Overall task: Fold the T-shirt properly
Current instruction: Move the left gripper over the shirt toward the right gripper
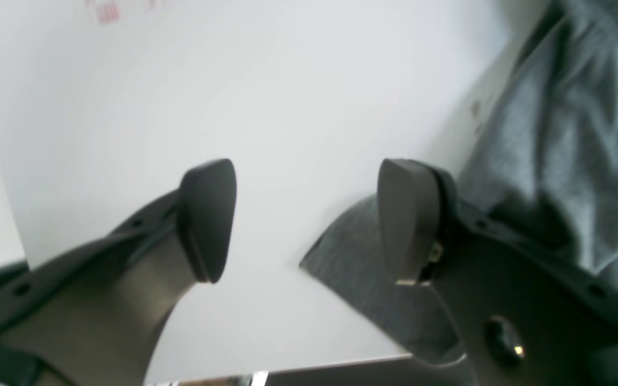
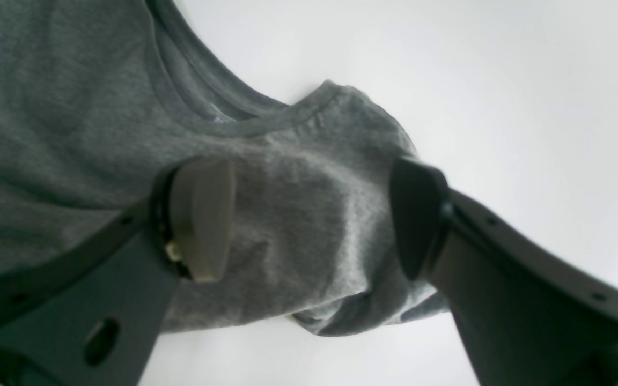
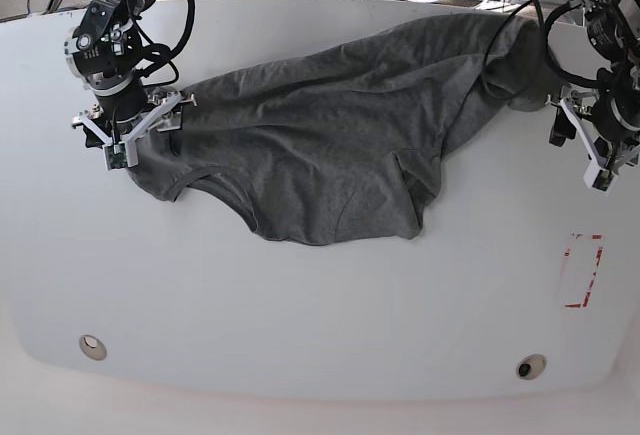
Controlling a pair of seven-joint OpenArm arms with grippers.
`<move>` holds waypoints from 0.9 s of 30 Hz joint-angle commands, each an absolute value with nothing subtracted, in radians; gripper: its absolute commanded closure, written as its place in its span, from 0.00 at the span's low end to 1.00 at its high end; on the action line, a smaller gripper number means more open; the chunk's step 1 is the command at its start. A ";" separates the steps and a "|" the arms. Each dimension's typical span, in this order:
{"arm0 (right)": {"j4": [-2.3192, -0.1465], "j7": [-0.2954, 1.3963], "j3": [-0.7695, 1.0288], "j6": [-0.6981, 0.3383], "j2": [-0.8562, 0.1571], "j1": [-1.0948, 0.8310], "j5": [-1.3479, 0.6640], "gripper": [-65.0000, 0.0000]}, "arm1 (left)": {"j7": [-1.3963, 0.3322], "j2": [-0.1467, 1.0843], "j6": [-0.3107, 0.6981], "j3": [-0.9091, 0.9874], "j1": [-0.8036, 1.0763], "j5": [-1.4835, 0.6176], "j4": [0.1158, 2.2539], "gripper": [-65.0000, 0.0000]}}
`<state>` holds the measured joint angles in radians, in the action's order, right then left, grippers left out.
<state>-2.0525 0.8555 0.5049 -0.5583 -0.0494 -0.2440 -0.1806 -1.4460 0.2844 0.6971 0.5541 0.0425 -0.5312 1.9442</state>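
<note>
Soft charcoal-grey cotton T-shirt [image 3: 330, 150] is sprawling rumpled on the white table [image 3: 300, 315], its shoulder lying well below the right gripper's [image 2: 309, 220] parted fingers, while the left gripper [image 1: 306, 220] is gaping, released, cloth well below its fingers [image 1: 408, 220].

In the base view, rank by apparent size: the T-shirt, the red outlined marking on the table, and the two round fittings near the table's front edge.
1. T-shirt, by far the largest.
2. Red outlined marking.
3. The left round fitting and right round fitting look alike; no ranking between them.
</note>
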 commanded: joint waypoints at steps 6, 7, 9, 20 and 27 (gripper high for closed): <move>-2.075 0.831 0.498 -0.575 -0.050 -0.232 -0.188 0.34 | -1.396 0.245 0.698 0.476 -0.003 -0.572 1.943 0.54; -2.075 0.831 0.497 -0.577 -0.049 -0.230 -0.188 0.34 | -1.396 0.240 0.698 0.464 -0.002 -0.571 1.939 0.56; -2.070 0.832 0.502 -0.575 -0.054 -0.214 -0.190 0.34 | -1.395 0.227 0.698 0.424 0.013 -0.561 1.926 0.64; -1.997 0.833 0.504 -0.601 -0.050 -0.097 -0.185 0.34 | -1.333 0.208 0.698 0.232 0.039 -0.547 1.922 0.87; -1.936 0.835 0.501 -0.612 -0.057 -0.038 -0.184 0.35 | -1.339 0.194 0.698 0.176 0.034 -0.495 1.918 0.77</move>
<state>-1.9350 0.8455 0.4969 -0.6075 -0.0452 -0.0505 -0.1883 -1.3487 0.1886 0.6971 0.1795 0.0521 -0.5106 1.9057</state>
